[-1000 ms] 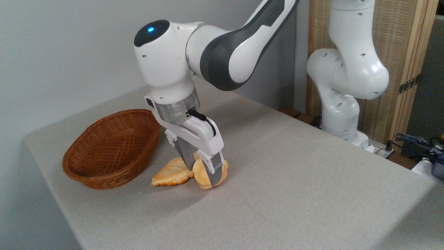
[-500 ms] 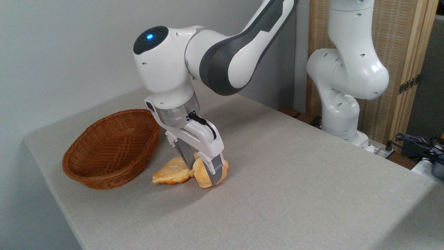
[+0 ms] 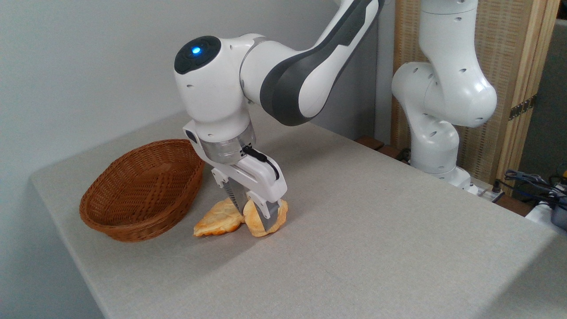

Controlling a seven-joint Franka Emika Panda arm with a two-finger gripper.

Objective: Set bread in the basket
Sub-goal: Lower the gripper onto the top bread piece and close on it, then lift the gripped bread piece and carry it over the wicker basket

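The gripper (image 3: pixel 253 215) pinches the bread (image 3: pixel 266 218) low over the counter (image 3: pixel 376 248). The basket (image 3: pixel 141 188) stands just to the left.

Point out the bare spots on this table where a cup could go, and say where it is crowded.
Bare cloth runs along the table's near edge and across its right half, between the bun and the arm's base. The basket is empty too. It is crowded at centre-left: basket, flat bread, bun and tool sit close together.
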